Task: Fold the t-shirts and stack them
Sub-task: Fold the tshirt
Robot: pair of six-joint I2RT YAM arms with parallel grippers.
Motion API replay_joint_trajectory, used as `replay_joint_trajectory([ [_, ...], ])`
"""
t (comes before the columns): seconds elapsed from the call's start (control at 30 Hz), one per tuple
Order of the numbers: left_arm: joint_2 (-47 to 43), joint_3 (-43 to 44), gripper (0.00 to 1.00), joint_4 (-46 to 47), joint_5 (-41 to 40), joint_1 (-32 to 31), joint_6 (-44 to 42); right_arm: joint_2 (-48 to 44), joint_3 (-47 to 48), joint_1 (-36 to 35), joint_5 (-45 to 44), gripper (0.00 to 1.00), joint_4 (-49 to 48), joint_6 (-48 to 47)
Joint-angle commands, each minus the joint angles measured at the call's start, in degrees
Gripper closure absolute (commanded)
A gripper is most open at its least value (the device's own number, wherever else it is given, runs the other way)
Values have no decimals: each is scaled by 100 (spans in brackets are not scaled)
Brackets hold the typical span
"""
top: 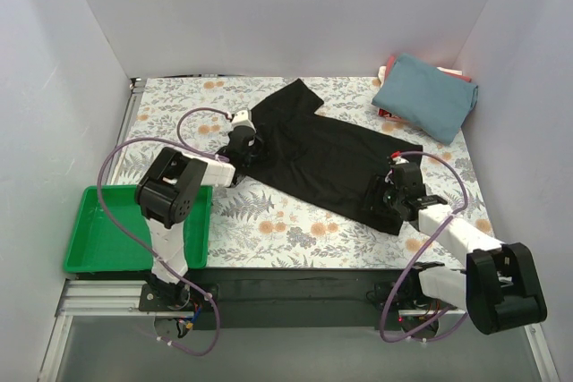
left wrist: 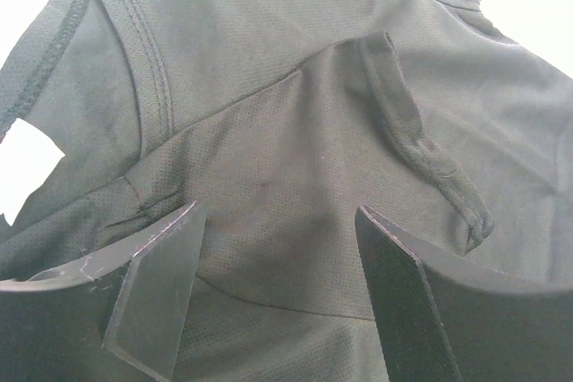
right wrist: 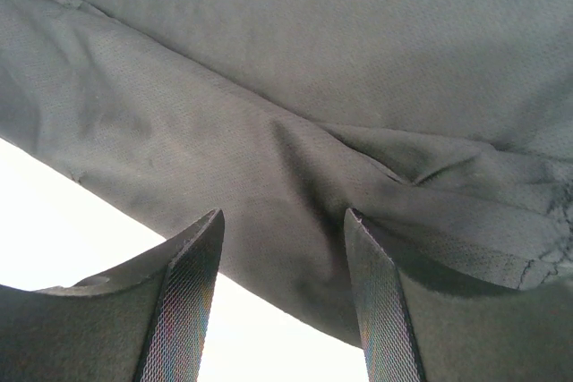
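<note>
Both claws gape open, left gripper (top: 243, 144) over the shoulder of the black t-shirt (top: 313, 154), right gripper (top: 395, 188) at its hem (spread mid-table). First fold seemingly pending: each must pinch an edge.

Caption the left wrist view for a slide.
Left claw open over the black t-shirt, near a hemmed edge.

Green plastic tray (top: 97, 241) is sitting empty at the near-left corner, just beside the left edge of the table cover. Floral-patterned table cover (top: 295, 223), with pale ground and orange blooms, is lying flat. White panel walls (top: 269, 15) are enclosing three sides. Black strip (top: 295, 285) is running along the near edge, aluminium rails (top: 98, 296) lying beside it.
</note>
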State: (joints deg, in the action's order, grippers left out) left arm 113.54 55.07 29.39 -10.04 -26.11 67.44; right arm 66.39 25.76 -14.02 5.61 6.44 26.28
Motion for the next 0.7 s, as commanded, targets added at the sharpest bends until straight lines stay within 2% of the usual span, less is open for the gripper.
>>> replay_joint_trajectory([
  [0.0,-226,-558,32,-1014,-182,-8,120,-327,-229,-153,81,37,910,245],
  [0.33,-1218,-1577,32,-1163,-138,-61,384,-1136,-589,-382,46,37,1562,571],
  [0.67,-1571,-1938,32,-1304,-261,-474,436,-1708,-783,-610,-24,36,1914,817],
])
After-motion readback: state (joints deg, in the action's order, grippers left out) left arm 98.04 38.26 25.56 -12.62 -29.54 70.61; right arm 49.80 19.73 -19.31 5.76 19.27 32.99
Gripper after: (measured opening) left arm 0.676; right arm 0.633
